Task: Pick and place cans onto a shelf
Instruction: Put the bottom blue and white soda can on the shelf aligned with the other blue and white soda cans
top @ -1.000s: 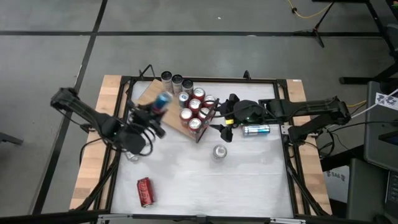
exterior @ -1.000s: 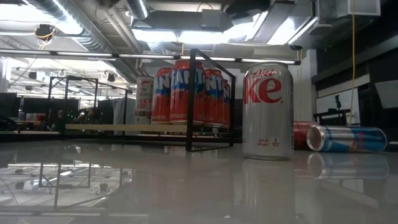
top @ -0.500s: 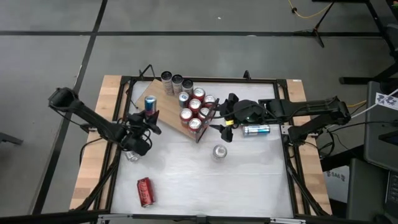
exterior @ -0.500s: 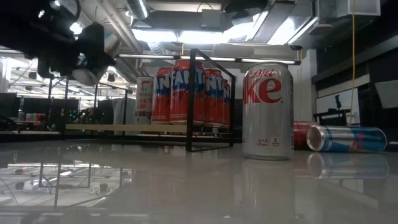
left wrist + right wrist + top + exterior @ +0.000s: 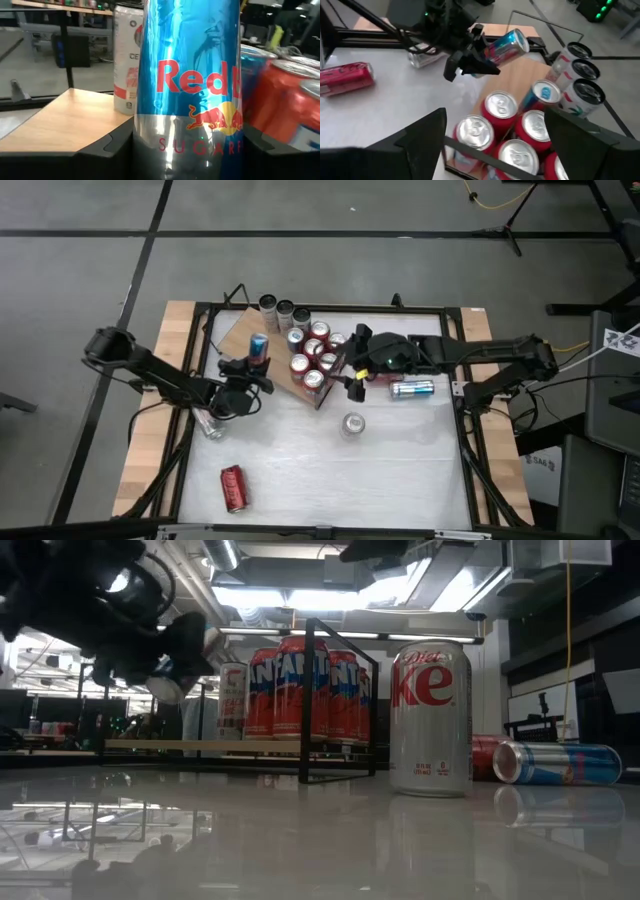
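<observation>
Left of centre in the high view, left pincer (image 5: pixel 243 370) is gripping the slim blue-and-silver can (image 5: pixel 258 345) over the light-brown wooden shelf (image 5: pixel 236 332), lining up beside shelved red cans (image 5: pixel 312 365). Right pincer (image 5: pixel 352 376) is waiting wide open, empty.

The bare end of the shelf (image 5: pixel 237 332) is free; a bunch of cans (image 5: pixel 313 358) blocks the framed end.
</observation>
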Tool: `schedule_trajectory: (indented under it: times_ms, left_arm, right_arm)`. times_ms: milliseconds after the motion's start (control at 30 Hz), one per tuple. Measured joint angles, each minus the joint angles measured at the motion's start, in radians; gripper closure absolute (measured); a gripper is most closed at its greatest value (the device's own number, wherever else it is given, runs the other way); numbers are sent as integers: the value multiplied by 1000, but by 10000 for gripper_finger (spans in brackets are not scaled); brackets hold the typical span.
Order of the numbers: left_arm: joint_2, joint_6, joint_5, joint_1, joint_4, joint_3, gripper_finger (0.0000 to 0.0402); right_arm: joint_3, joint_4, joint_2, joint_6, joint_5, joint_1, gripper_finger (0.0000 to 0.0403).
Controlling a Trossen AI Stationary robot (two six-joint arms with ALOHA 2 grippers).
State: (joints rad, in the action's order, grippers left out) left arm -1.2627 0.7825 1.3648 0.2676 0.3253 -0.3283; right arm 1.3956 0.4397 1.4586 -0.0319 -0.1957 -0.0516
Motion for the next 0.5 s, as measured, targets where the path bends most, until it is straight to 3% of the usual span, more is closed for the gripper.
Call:
schedule_trajectory:
  times_ms: [267,500]
  left_arm:
    - [-67,-10,-102,-111,89,0,186]
    - [-122,-14,-109,-163,149,0,186]
  right_arm:
    - [0,-2,0,-26,122,80,75]
    - [2,-46,24,-93,171,120,75]
